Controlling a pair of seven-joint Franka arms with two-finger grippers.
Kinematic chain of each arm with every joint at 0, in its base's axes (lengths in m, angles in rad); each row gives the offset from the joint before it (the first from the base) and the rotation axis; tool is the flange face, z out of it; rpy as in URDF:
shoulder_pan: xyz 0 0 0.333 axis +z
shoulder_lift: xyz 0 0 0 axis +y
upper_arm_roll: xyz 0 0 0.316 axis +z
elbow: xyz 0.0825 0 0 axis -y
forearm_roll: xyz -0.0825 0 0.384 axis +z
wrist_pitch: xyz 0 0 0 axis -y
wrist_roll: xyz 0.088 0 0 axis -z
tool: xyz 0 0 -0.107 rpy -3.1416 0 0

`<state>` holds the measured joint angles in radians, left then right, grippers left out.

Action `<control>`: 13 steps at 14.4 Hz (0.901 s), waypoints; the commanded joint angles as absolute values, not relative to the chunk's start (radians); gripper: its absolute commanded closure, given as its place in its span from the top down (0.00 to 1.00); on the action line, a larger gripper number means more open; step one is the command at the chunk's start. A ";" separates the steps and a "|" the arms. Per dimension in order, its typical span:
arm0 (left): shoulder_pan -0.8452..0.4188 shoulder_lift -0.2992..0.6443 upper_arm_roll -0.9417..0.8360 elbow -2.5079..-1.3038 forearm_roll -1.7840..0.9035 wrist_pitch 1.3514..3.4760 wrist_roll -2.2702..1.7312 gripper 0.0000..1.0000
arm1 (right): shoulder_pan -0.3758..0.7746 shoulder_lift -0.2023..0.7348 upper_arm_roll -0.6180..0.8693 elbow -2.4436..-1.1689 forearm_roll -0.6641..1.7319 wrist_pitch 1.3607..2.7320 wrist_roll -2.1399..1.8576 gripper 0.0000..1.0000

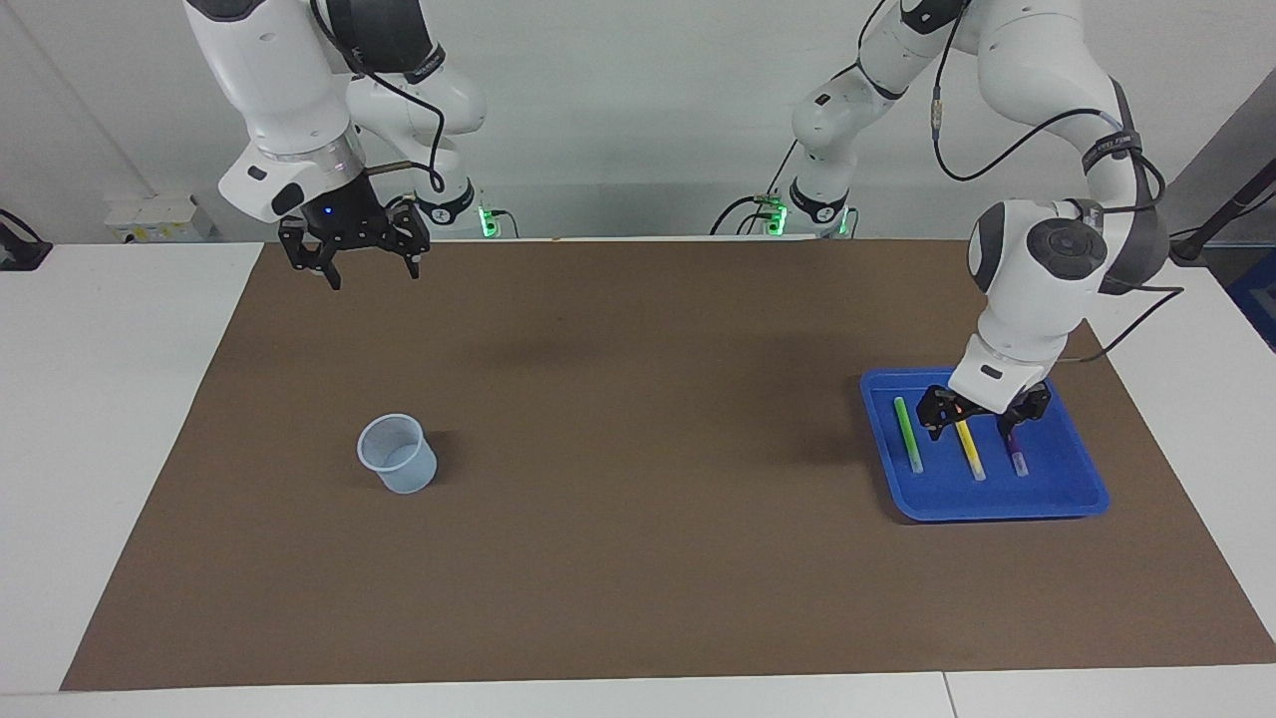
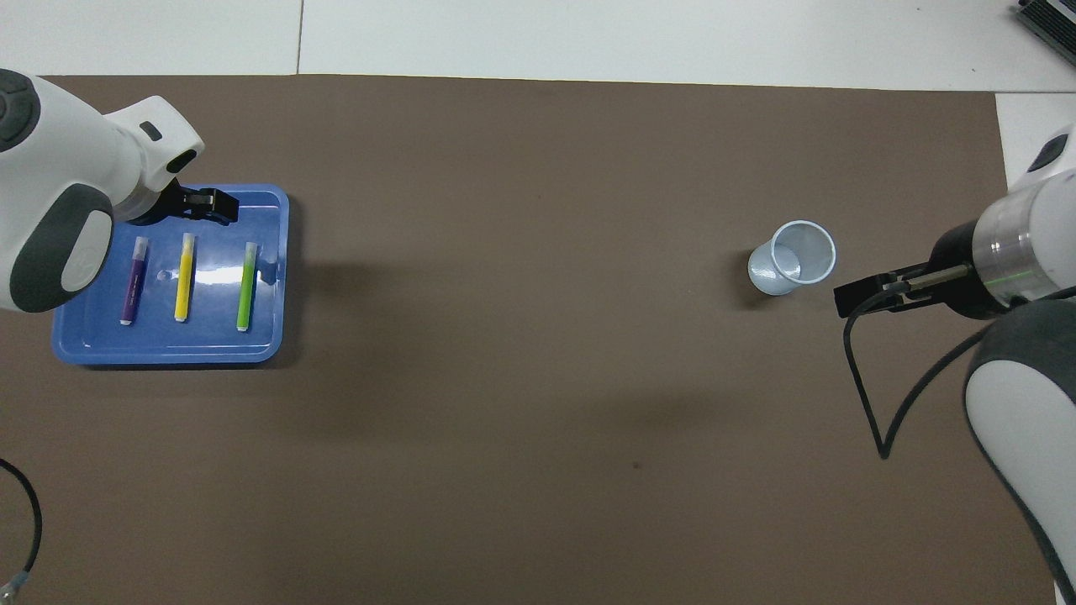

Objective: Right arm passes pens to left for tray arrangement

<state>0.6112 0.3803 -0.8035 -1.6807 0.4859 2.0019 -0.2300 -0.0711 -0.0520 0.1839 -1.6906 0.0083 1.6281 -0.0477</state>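
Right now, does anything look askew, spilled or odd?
Nothing stands out. The green pen, yellow pen and purple pen lie side by side, apart, in the tray. The cup stands upright. The left gripper is over the tray; the right gripper waits.

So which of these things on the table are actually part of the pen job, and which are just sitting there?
Part of the job:
- blue tray
- green pen, yellow pen and purple pen, lying side by side in the tray
- left gripper, over the tray
- right gripper, waiting, open

Just lying about:
- translucent cup
- brown mat
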 commanded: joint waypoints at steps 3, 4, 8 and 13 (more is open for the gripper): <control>0.623 0.313 -0.815 -1.686 0.488 1.939 -0.218 1.00 | -0.072 -0.049 0.183 -1.678 -0.003 1.617 -0.067 1.00; 0.623 0.311 -0.815 -1.659 0.456 1.907 -0.212 1.00 | -0.071 -0.049 0.183 -1.678 -0.003 1.617 -0.067 1.00; 0.623 0.293 -0.842 -1.562 0.371 1.775 -0.210 1.00 | -0.071 -0.049 0.183 -1.680 -0.003 1.617 -0.067 1.00; 0.685 0.160 -0.838 -1.552 0.266 1.782 -0.172 1.00 | -0.071 -0.049 0.183 -1.680 -0.003 1.618 -0.067 1.00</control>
<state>0.6249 0.2175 -0.8371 -1.5374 0.3450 1.7926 -0.2101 -0.0711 -0.0520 0.1839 -1.6903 0.0083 1.6281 -0.0477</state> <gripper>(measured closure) 0.000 0.000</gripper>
